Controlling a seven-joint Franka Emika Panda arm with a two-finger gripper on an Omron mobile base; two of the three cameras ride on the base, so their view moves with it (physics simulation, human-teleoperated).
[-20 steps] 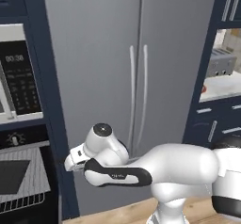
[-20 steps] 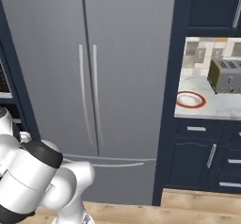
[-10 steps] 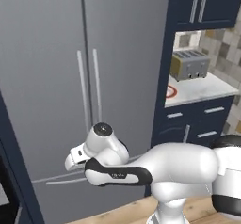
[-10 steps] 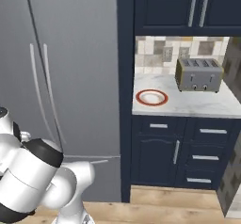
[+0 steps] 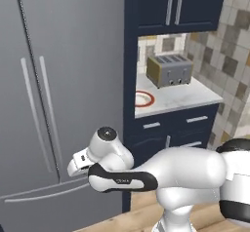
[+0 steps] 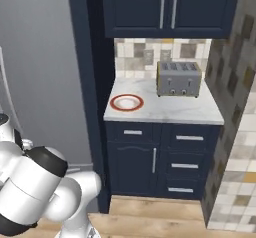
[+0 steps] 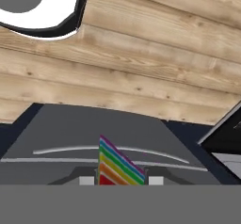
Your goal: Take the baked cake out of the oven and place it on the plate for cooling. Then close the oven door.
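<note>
Nearest the camera on the hand, the gripper [image 7: 120, 180] has its two fingers clamped on the cake [image 7: 118, 165], a wedge with rainbow-coloured layers that rises between the tips. Behind the cake lies the grey front of the fridge [image 7: 94, 143], and past that the wooden floor [image 7: 155, 72]. From the base cameras the arm is folded low in front of the robot, its hand held just before the lower part of the fridge [image 5: 63, 94], whose two long handles stand side by side. Farther off, to the right of the fridge, a pale counter [image 6: 165, 109] sits on dark blue drawers. On it rests the plate [image 6: 126, 102], white with a red rim and nothing on it, with a silver toaster [image 6: 179, 78] near it against the tiled wall. Dark blue cupboards [image 6: 165, 7] hang above.
</note>
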